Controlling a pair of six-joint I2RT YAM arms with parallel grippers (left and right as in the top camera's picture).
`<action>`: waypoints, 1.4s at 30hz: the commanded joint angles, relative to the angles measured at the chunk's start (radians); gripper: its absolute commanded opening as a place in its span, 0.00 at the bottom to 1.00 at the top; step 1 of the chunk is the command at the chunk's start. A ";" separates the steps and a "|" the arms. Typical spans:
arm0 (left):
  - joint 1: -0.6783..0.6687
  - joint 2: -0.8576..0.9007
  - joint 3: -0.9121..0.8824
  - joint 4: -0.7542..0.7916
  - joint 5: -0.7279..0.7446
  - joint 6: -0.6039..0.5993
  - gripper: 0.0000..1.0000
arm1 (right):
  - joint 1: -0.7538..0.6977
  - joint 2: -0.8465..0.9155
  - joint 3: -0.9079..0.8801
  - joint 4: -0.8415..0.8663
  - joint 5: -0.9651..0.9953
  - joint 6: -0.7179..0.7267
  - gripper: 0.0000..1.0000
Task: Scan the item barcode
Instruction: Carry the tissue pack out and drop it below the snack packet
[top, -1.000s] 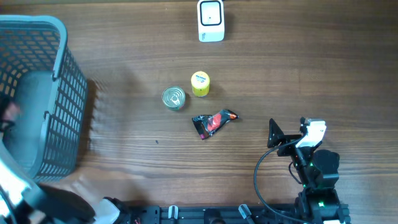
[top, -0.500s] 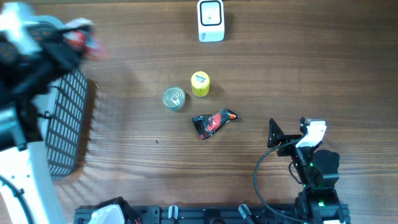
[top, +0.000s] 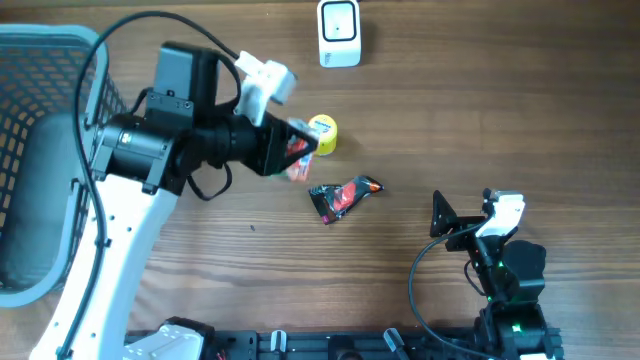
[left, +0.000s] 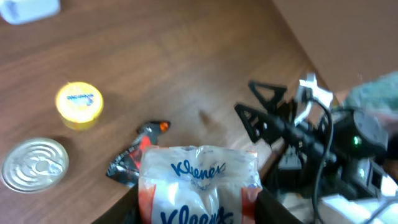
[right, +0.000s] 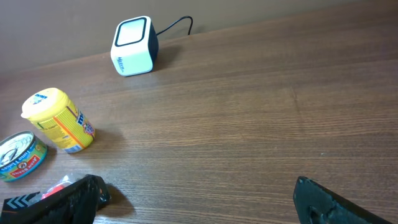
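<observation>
My left gripper is shut on a white Kleenex tissue pack with red edges, gripped on both sides. It hangs over the middle of the table, above the tin can, and the arm hides that can in the overhead view. No barcode shows on the pack. The white scanner box stands at the back of the table, well beyond the pack. My right gripper rests open and holds nothing at the front right.
A yellow tub stands just right of the held pack. A black and red snack packet lies in front of it. A grey mesh basket fills the left edge. The scanner's cable runs off the back.
The left arm swung out of the basket and rightward to the table's middle, carrying the tissue pack. The right arm has not moved.
</observation>
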 joint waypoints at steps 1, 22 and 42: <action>-0.006 0.016 0.003 -0.044 0.071 0.142 0.37 | -0.002 0.001 -0.001 0.007 0.006 0.005 1.00; -0.006 0.167 -0.460 0.151 0.268 0.394 0.45 | -0.001 0.001 -0.001 0.007 0.006 0.005 1.00; -0.006 0.456 -0.462 0.248 0.290 0.396 0.56 | -0.002 0.001 -0.001 0.006 0.006 0.004 1.00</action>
